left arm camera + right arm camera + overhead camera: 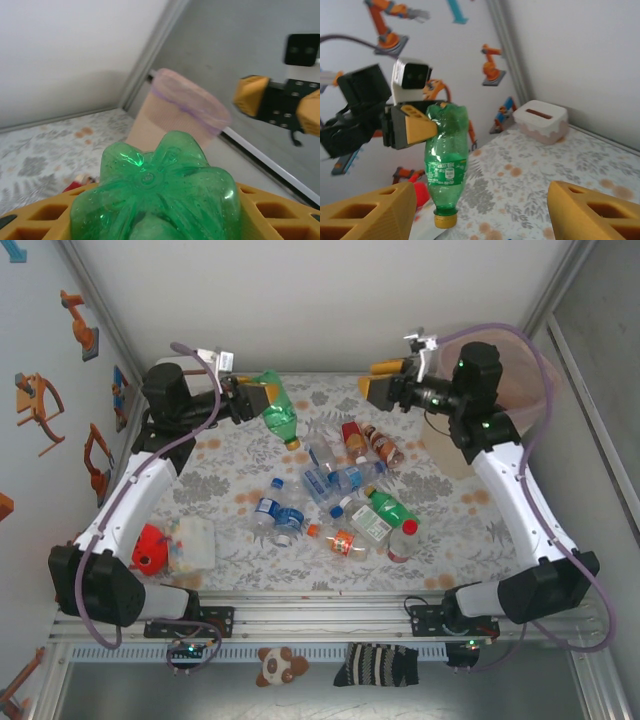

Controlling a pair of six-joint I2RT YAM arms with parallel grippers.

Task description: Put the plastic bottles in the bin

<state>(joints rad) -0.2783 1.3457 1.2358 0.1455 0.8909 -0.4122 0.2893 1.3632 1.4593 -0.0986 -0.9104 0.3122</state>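
- The left tool [254,398] is closed on the base end of the green bottle [279,413], cap down, above the far left of the counter [225,475].
- The bottle looks empty, so probably light, thin-walled and slippery; holding the body suits it.
- The right tool [386,383] is open and empty, near the bin [172,117] at the far right; the bin's inside is hidden.
- The other bottles [340,495] lie on the middle of the counter.

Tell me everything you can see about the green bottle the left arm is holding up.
The green bottle is translucent green plastic with a yellow cap, a green printed label and a petal-shaped base. It looks empty. It hangs in the air cap down, slightly tilted, with the left gripper clamped on its base end. Nothing else touches it.
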